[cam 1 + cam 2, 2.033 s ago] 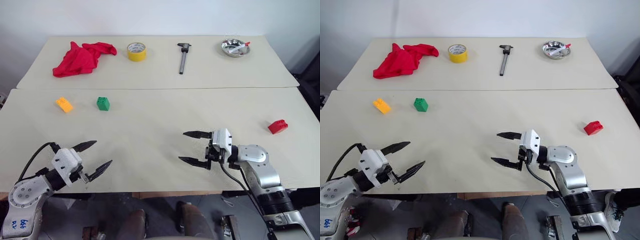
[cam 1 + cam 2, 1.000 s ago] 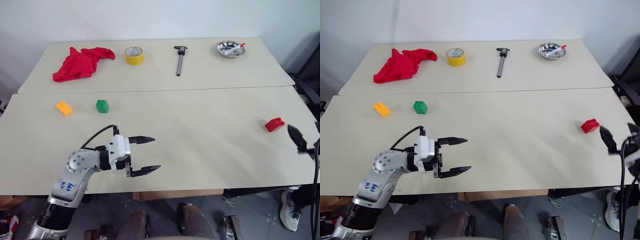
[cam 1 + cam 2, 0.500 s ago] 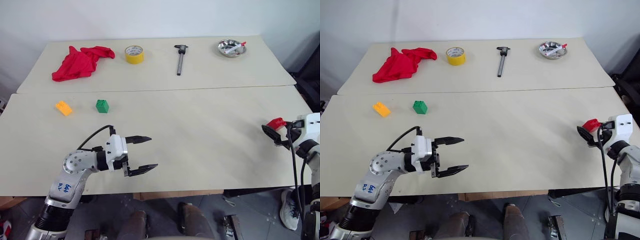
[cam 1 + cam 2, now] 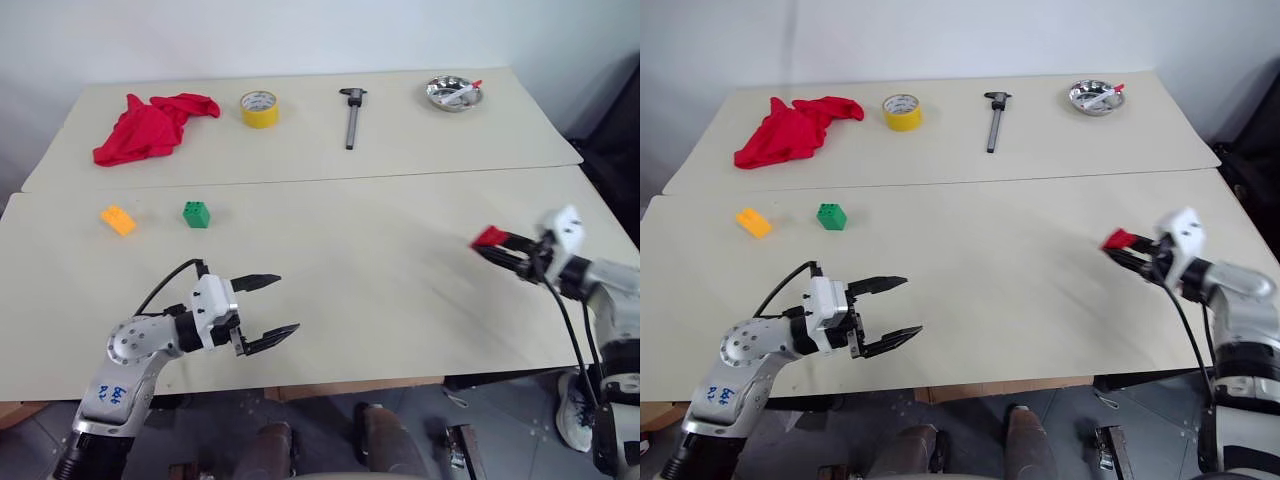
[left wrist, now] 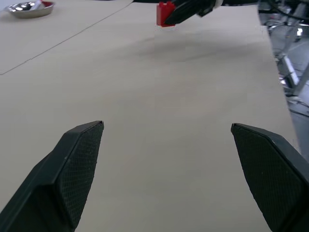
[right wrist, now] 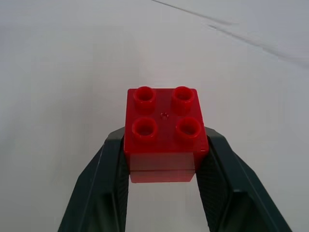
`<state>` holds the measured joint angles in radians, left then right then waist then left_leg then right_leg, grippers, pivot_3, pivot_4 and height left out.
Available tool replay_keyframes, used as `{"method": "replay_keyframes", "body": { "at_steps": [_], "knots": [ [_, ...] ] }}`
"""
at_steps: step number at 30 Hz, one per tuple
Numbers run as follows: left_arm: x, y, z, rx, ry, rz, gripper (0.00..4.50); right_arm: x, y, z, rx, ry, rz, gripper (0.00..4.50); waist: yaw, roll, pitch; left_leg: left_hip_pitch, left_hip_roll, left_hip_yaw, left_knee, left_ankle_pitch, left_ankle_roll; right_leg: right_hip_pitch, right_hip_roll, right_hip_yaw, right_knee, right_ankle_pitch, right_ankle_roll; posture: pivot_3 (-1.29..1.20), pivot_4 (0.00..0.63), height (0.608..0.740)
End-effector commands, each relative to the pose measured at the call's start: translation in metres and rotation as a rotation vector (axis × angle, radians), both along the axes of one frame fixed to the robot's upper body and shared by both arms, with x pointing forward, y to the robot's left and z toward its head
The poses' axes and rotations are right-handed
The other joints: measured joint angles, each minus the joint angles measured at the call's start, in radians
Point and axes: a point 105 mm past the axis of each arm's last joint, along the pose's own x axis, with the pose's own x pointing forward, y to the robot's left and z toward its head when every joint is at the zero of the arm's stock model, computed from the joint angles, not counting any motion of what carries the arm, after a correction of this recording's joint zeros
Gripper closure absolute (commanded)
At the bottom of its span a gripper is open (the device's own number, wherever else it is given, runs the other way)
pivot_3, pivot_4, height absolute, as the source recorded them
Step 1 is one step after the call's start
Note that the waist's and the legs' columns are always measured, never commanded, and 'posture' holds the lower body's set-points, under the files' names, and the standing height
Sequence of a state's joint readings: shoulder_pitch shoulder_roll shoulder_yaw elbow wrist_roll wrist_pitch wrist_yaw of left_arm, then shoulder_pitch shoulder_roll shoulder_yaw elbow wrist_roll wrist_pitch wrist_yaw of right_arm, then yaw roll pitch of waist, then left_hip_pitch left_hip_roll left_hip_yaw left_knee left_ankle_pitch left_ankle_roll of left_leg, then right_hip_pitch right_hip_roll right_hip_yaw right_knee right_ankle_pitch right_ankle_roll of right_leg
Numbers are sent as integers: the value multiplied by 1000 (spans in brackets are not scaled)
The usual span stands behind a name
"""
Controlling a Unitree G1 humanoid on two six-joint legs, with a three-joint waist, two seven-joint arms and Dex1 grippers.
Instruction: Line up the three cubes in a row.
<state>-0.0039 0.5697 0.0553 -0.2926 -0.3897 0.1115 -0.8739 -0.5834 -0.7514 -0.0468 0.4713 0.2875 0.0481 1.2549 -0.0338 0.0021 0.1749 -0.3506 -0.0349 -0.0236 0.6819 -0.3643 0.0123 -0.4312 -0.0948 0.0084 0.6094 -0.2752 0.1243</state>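
The right gripper (image 4: 1118, 246) holds the red cube (image 6: 164, 133) squarely between its two black fingers, studs up and clear of the table (image 4: 380, 300), out at about three o'clock of the near tabletop. The other two cubes sit well apart from it at about ten o'clock: the green cube (image 4: 196, 214) and, just beside it toward nine o'clock, the orange-yellow cube (image 4: 117, 220), each resting on the table with a small gap between them. The left gripper (image 4: 266, 311) hovers low near seven o'clock with its jaws spread wide and nothing between them. The step in hand looks like carrying the red cube across to join the pair, so the task seems early: one cube is lifted and none is placed yet. To do it well, the carry should keep the cube level and high enough not to drag on the seam between the two table sheets. It should bring the cube down on the three o'clock side of the green one, on the line the green and orange-yellow cubes already make, with a matching gap. The pinch sits low on the cube's sides, so a slow, flat set-down before opening should stop it from tipping. The left arm's open fingers lie near the path and are best kept out of it.
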Motion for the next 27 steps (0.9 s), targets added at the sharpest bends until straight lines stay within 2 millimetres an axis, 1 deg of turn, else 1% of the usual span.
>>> {"method": "replay_keyframes", "body": {
  "at_steps": [1, 3, 5, 8, 10, 13, 22, 23, 24, 26, 27],
  "knots": [
    [-3, 6, 6, -6, -29, 38, 0, -9, 54, 8, -29, 6, 248, 3004, 5, 0, 0, 0, 1, -1, 0, 0, -1, 0, 0, -1, 0, 0, 0, 0, 150, 740],
    [-4, 7, 6, -5, -29, 50, 0, -11, 78, 5, -29, 16, 339, 3004, 15, 0, 0, -1, 0, -3, 0, 0, -1, 0, 0, -2, 0, 0, 0, 0, 150, 740],
    [-5, 8, 7, -4, -32, 59, 0, -12, 91, 0, -47, 14, 399, 3004, 31, 0, 0, -3, -2, -6, 1, 0, -1, 1, -3, -2, 0, 0, -1, 0, 150, 740],
    [-6, 12, 9, 3, -37, 75, 0, -12, 103, -15, -80, 16, 458, 3004, 39, 0, 0, -5, -5, -9, 1, 0, 2, 1, -6, -4, -1, 0, -1, 0, 150, 740],
    [-6, 15, 9, 8, -38, 85, 0, -10, 105, -24, -95, 24, 474, 3004, 37, 0, 0, -5, -6, -9, 1, -1, 3, 1, -6, -7, -2, 0, -1, 0, 150, 740],
    [-6, 18, 11, 14, -42, 97, 0, -6, 106, -31, -95, 35, 470, 3004, 29, 0, 0, -5, -6, -9, 1, -2, 3, 2, -6, -8, -3, 0, -1, 0, 150, 740],
    [-8, 25, 11, 11, -45, 131, 0, -2, 99, -40, -81, 76, 458, 3004, 20, 0, 0, -5, -4, -8, 1, -1, 2, 2, -4, -9, -3, 0, -1, 0, 150, 740],
    [-9, 26, 11, 3, -43, 145, 0, -3, 96, -40, -81, 80, 462, 2444, 21, 0, 0, -5, -4, -9, 1, -1, 2, 2, -4, -9, -3, 0, -1, 0, 150, 740],
    [-10, 29, 11, -3, -38, 163, 0, -1, 95, -36, -68, 51, 447, 2279, 21, 0, 0, -5, -4, -9, 1, -1, 2, 2, -4, -9, -3, 0, -1, 0, 150, 740],
    [-11, 32, 10, -7, -31, 183, 0, 3, 94, -31, -52, 12, 427, 1681, 19, 0, 0, -5, -4, -9, 1, -1, 2, 2, -5, -9, -3, 0, -1, 0, 150, 740],
    [-12, 38, 12, -15, -40, 224, 0, 5, 93, -22, -20, -26, 414, 1340, 18, 0, 0, -5, -4, -8, 1, -2, 2, 2, -5, -9, -3, 0, -1, 0, 150, 740]
  ]
}}
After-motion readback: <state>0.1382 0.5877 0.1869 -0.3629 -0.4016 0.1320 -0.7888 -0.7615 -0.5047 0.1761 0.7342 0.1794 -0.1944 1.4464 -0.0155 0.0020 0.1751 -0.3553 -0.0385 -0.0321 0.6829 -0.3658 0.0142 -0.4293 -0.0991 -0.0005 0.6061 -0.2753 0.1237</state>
